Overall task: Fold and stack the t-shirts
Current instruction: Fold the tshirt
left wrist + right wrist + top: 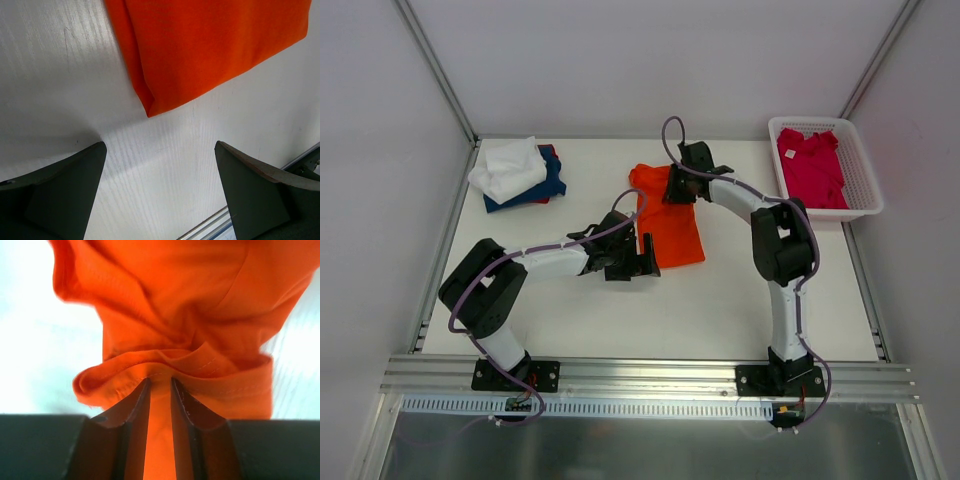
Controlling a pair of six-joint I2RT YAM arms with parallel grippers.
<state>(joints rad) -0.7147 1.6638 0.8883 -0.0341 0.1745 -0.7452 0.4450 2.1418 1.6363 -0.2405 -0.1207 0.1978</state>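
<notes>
The bright orange t-shirt (670, 222) lies folded in a long strip at the middle of the table. My right gripper (680, 188) is at its far end, shut on a bunched hem of the orange shirt (170, 320). My left gripper (642, 258) is open and empty just left of the shirt's near corner (200, 55), a little above the table. A stack with a white t-shirt (508, 166) on top of a navy one (548, 185), with a red edge showing, sits at the far left. A crimson-pink t-shirt (812, 166) lies in the basket.
The white mesh basket (861, 165) stands at the far right corner. Metal frame rails run along the table's sides and near edge (640, 372).
</notes>
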